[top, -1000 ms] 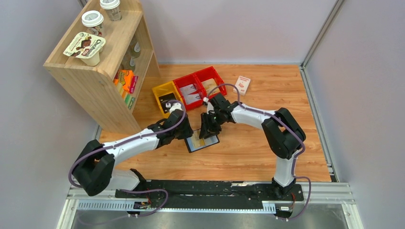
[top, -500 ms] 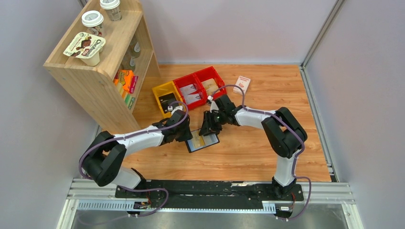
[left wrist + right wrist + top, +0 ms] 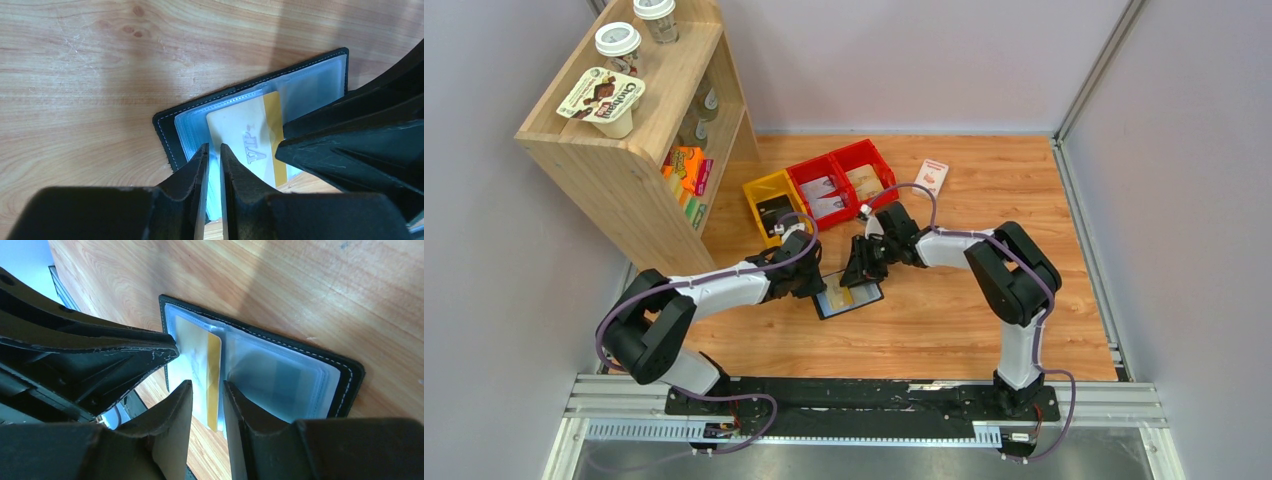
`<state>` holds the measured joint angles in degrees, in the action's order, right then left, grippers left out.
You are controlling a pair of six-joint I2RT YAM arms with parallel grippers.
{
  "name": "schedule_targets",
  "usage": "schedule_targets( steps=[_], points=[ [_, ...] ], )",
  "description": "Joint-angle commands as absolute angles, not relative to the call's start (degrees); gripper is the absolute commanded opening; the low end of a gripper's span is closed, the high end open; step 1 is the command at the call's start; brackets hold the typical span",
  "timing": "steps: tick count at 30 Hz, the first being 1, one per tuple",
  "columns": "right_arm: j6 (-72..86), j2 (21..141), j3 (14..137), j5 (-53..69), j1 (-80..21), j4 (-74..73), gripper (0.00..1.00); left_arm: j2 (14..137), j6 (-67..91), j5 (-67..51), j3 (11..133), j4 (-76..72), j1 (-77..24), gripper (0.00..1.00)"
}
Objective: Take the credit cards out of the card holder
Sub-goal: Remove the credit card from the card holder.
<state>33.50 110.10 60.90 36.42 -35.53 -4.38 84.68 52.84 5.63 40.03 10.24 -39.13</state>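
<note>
The black card holder point(image 3: 871, 293) lies open on the wooden table, clear bluish sleeves up. A tan credit card point(image 3: 839, 298) marked VIP with a gold stripe lies within its edges. In the left wrist view my left gripper point(image 3: 212, 149) is almost shut, tips on the sleeve edge of the holder point(image 3: 165, 132) beside the card point(image 3: 242, 132). In the right wrist view my right gripper point(image 3: 207, 386) has a narrow gap, its fingers standing over the card's gold stripe point(image 3: 214, 365). The holder's other half point(image 3: 285, 375) shows empty sleeves. Other cards are hidden.
A yellow bin point(image 3: 769, 205) and two red bins point(image 3: 819, 185) with packets stand just behind the grippers. A white-and-red box point(image 3: 932, 177) lies at the back. A wooden shelf point(image 3: 624, 130) with cups stands at the left.
The left arm's elbow has swung right and the right wrist has dropped lower over the holder. More of the tan card shows. The holder has stayed in place.
</note>
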Motion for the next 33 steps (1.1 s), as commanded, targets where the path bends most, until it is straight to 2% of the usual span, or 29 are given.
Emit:
schedule_targets(
  steps=[1,17,24,33],
  points=[
    [34.3,111.5,60.3,39.2,-35.3,-0.6,0.34,86.1,54.2,5.0,40.0,10.8,-38.9,0.21],
    [40.3,113.7,56.0,47.0,-33.3,13.7,0.21,87.7,55.0,3.6,39.3,10.2,-38.3,0.18],
    [40.6,113.4,55.0,47.4,-32.2,14.5,0.00,88.3,55.2,3.3,39.3,10.5,-38.0,0.17],
    [36.2,108.6,54.1,44.1,-28.7,6.7,0.00,88.5,55.3,3.3,39.0,10.5,-37.9,0.16]
  ],
)
